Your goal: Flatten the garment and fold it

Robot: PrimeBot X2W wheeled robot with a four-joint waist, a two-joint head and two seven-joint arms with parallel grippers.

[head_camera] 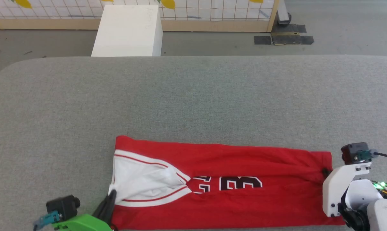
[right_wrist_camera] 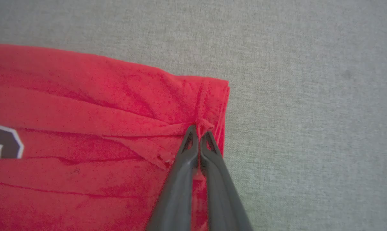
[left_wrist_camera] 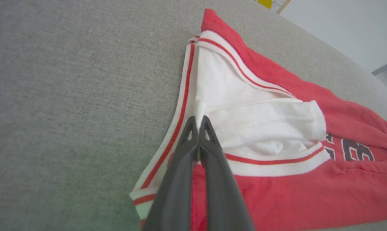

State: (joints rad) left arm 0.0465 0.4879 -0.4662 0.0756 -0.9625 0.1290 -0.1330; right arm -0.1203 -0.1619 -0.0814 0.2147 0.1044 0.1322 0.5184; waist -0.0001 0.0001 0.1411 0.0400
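The red garment lies lengthwise as a long folded band along the near edge of the grey table, its white sleeve at the left end and black-and-white numbers in the middle. My left gripper is shut on a pinch of the white sleeve at the garment's left end; in the left wrist view the left gripper has white cloth between its tips. My right gripper is shut on the red hem at the right end; the right gripper pinches a red fold of the garment.
A white box stands on the floor beyond the table's far edge. A tiled wall with a wooden baseboard runs behind it. The table's far half is bare grey fabric.
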